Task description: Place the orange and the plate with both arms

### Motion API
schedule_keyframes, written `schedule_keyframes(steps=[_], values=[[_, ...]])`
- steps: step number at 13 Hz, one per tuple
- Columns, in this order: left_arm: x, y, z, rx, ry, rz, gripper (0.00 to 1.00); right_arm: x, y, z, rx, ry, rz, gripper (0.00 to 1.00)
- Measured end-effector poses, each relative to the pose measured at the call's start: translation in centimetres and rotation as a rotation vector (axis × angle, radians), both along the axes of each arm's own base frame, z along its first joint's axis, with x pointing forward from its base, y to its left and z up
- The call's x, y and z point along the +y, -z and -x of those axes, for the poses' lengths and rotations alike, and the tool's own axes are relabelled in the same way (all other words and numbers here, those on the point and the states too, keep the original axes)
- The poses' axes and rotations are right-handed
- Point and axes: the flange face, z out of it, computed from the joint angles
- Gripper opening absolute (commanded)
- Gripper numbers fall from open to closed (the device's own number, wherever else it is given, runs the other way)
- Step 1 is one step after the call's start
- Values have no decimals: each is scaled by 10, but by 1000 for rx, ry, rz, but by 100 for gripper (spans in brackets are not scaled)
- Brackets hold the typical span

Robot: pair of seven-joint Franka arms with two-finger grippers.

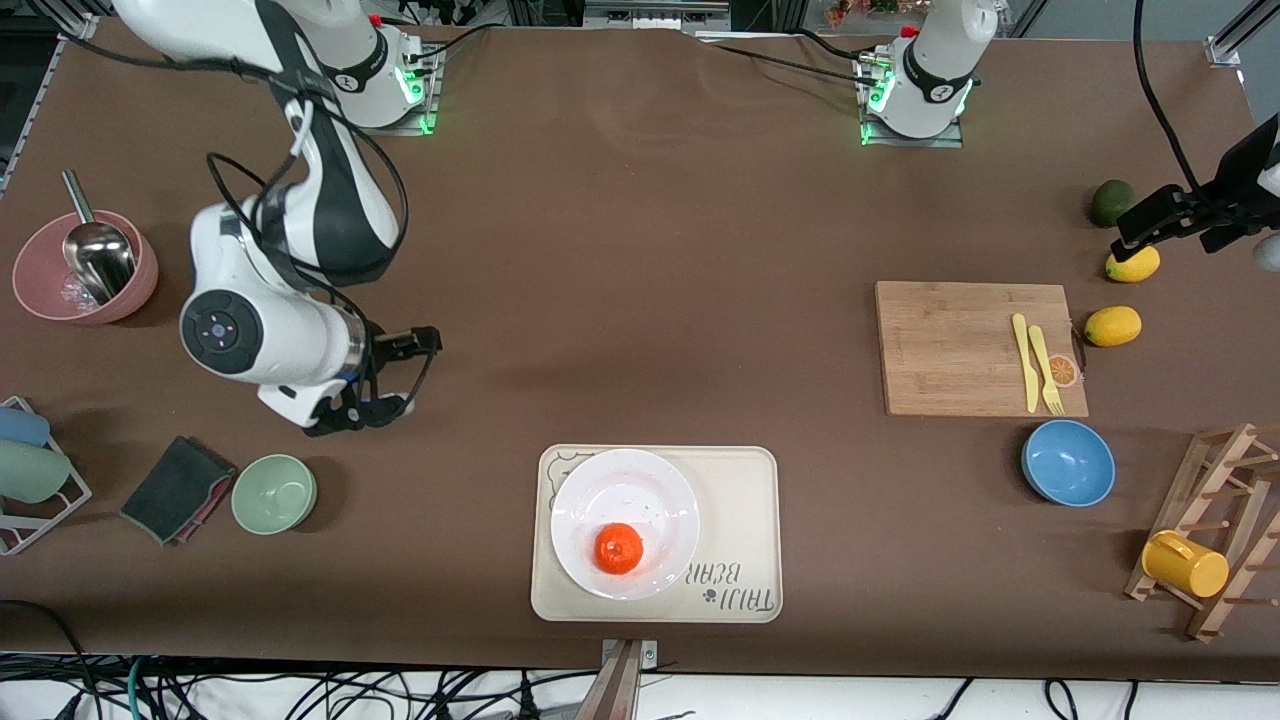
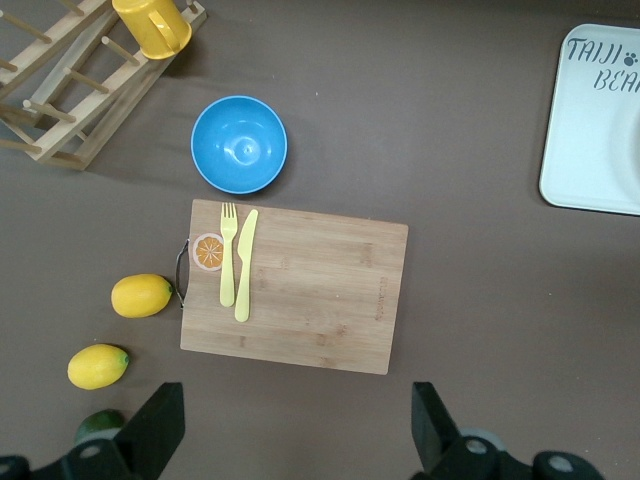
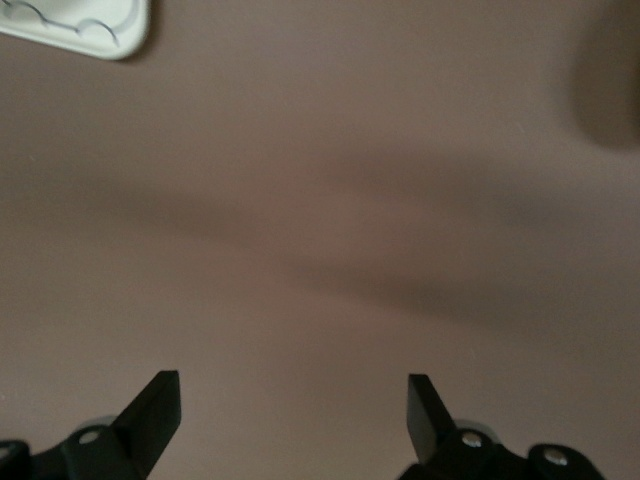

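Both hands hang released and empty, the right hand (image 1: 415, 375) over bare bench, the left hand (image 1: 1135, 232) above the lemons, while the orange (image 1: 619, 548) sits on the plate (image 1: 640, 485) in the tray (image 1: 745, 500), so the job looks finished, I'd guess.

Open desk around the tray

Bare desk (image 1: 640, 300) lies between my arms; the green bowl (image 1: 274, 493), the blue bowl and the cutting board are near the tray (image 1: 745, 520).
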Motion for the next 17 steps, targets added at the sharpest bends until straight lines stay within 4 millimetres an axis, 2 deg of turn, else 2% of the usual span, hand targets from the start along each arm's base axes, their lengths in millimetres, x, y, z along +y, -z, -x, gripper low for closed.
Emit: schedule_keyframes(steps=[3,4,5,7,9,11,13,17], values=[[0,0,0,0,1,0,100,-13,-50,16,-5,54,45,100],[-1,0,0,0,1,0,100,-23,-67,18,-20,67,50,100],[-1,0,0,0,1,0,100,-40,-83,21,-26,89,51,100],[-1,0,0,0,1,0,100,-89,-122,27,-49,162,42,100],[-1,0,0,0,1,0,100,-137,-160,40,-89,236,28,100],[-1,0,0,0,1,0,100,-174,-188,57,-118,295,21,100],[-1,0,0,0,1,0,100,-191,-199,66,-127,323,18,100],[-1,0,0,0,2,0,100,-194,-197,66,-122,327,22,100]])
